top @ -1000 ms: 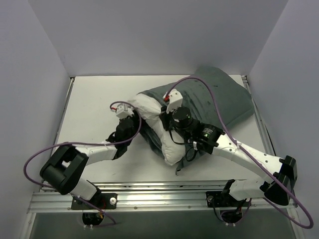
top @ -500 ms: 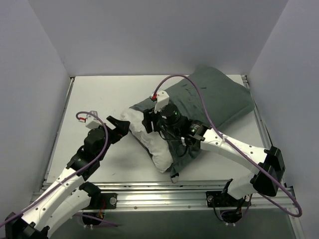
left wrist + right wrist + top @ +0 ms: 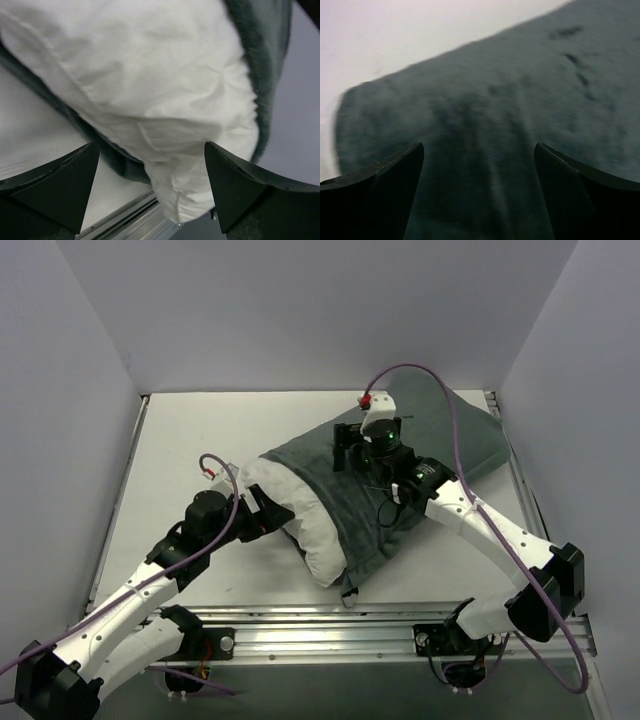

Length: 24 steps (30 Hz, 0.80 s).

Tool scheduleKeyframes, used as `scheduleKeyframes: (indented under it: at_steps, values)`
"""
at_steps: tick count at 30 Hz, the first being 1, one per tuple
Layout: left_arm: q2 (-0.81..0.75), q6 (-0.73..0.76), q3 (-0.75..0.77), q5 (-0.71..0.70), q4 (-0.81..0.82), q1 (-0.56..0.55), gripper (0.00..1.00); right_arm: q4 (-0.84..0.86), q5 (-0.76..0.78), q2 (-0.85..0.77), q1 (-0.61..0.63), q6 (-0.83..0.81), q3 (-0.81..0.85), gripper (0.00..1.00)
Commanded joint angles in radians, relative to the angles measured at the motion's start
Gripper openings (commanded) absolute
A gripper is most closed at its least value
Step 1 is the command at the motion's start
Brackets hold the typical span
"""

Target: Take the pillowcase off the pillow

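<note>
The white pillow [image 3: 300,515] lies mid-table, its left end bare and sticking out of the grey-green pillowcase [image 3: 440,440], which covers the rest toward the back right. My left gripper [image 3: 268,512] is open at that bare end. In the left wrist view the pillow [image 3: 150,75] fills the space ahead of the spread fingers [image 3: 50,185], with the pillowcase [image 3: 267,60] rim around it and nothing gripped. My right gripper [image 3: 343,445] is open just over the pillowcase's top. The right wrist view shows only the pillowcase [image 3: 495,115] between its wide-apart fingers [image 3: 585,200].
The white table [image 3: 190,440] is walled in at the left, back and right. A metal rail [image 3: 330,625] runs along the near edge, just below the pillow's lowest corner. Purple cables loop over both arms.
The right gripper let go, opened and moved back-right over the pillowcase. The left gripper opened, pulled away left, then came back to the pillow's bare end. More grey-green cloth now lies over the pillow.
</note>
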Motion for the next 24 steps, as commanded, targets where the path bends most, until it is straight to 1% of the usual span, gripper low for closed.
scheduleKeyframes:
  at_steps: [1,4,8,11,12,15,16,18,22,24]
  values:
    - [0.018,0.021,0.114,0.128,0.125,-0.036,0.94,-0.049,0.011,-0.058,-0.094,0.050,-0.081,0.87]
    - [0.021,0.047,0.154,0.133,0.125,-0.065,0.94,-0.032,-0.037,-0.059,-0.141,0.063,-0.138,0.87]
    - [0.047,0.058,0.157,0.095,0.112,-0.084,0.94,0.010,-0.072,-0.041,-0.155,0.068,-0.181,0.87]
    - [0.101,0.017,0.140,0.079,0.153,-0.097,0.94,0.031,-0.094,-0.024,-0.157,0.067,-0.186,0.87]
    - [0.134,0.009,0.139,0.073,0.190,-0.110,0.94,0.043,-0.100,-0.021,-0.157,0.060,-0.187,0.87]
    - [0.208,0.009,0.165,0.040,0.171,-0.127,0.94,0.050,-0.113,-0.010,-0.157,0.047,-0.183,0.87]
    - [0.223,0.013,0.171,0.026,0.127,-0.142,0.94,0.053,-0.118,-0.007,-0.157,0.039,-0.183,0.87]
    - [0.256,0.027,0.174,-0.010,0.144,-0.153,0.94,0.060,-0.132,0.001,-0.158,0.034,-0.184,0.87]
    - [0.302,0.030,0.175,-0.019,0.193,-0.165,0.94,0.071,-0.161,0.002,-0.155,0.028,-0.192,0.87]
    - [0.323,0.036,0.175,-0.020,0.205,-0.170,0.99,0.070,-0.179,0.002,-0.154,0.022,-0.190,0.87]
